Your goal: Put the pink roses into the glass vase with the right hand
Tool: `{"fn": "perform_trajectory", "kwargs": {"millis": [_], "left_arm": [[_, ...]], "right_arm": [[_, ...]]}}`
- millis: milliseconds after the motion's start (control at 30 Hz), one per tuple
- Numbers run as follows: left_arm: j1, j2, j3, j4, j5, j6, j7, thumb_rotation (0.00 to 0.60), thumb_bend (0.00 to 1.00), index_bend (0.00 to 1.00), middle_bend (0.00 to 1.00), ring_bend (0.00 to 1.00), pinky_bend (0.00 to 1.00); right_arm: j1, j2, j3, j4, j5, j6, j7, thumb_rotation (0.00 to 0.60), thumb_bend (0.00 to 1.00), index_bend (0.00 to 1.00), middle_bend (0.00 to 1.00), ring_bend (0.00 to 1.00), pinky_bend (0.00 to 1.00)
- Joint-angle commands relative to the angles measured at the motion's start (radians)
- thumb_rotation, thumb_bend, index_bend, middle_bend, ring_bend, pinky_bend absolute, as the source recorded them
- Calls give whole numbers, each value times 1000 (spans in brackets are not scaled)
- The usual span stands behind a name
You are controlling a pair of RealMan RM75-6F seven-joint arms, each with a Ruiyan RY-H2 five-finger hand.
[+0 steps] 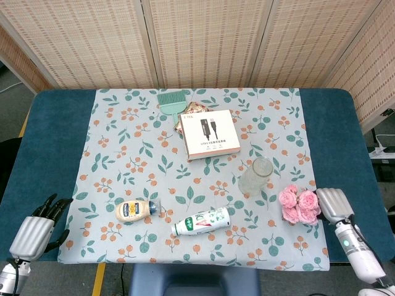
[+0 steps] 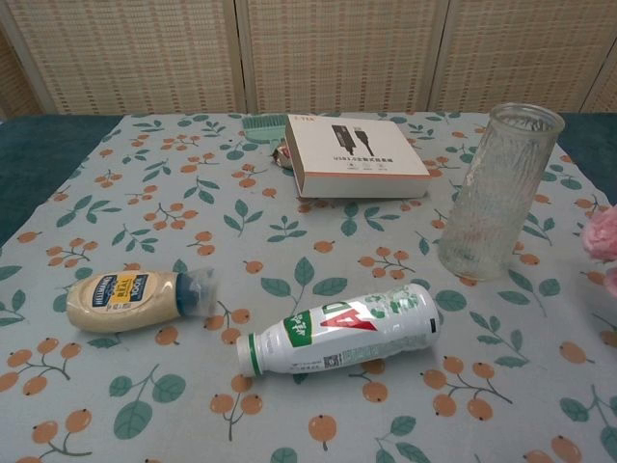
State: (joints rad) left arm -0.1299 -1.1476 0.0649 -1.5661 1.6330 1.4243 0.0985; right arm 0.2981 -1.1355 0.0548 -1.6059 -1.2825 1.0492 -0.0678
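The pink roses [image 1: 297, 205] are at the table's front right, just right of the glass vase [image 1: 255, 176], which stands upright. My right hand [image 1: 333, 205] is against the right side of the bunch and holds it by the stems, which the hand hides. In the chest view the blooms [image 2: 603, 236] show at the right edge, raised off the cloth, beside the vase [image 2: 499, 193]; the right hand itself is out of that view. My left hand [image 1: 38, 231] rests at the front left corner, holding nothing, fingers apart.
A white drink bottle [image 1: 202, 222] and a mayonnaise bottle [image 1: 136, 210] lie on the floral cloth in front of the vase. A white box [image 1: 210, 134], a snack packet and a green brush [image 1: 171, 100] sit further back.
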Motion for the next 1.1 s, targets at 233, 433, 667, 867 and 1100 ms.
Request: {"fn": "perform_trajectory", "kwargs": {"millis": [233,433,667,867,1100], "left_arm": [[3,3,0,-3,5,9,-5,600,354,114,162,56,282],[3,4,1,-6,8,10,-3,600,354,113,162,56,282],[2,2,2,-6,7,4,3,600,353,113,162,56,282],[1,1,1,-4,4,2,5,600,354,114,162,56,282],[0,1,2,-5,7,0,8,600,354,114,162,56,282]], "right_arm": [[-70,447,-9,-389,-372,256,654,600,506,887,885,929,1000],[-16,636,36,-491,-389,255,942,600,517,887,885,929,1000],[92,697,124,-531,-299,171,1073,600,517,887,885,929,1000],[204,644,196,-521,-162,40,981,600,518,887,885,930,1000],[289,533,223,-440,-85,-87,953,600,518,887,885,930,1000]]}}
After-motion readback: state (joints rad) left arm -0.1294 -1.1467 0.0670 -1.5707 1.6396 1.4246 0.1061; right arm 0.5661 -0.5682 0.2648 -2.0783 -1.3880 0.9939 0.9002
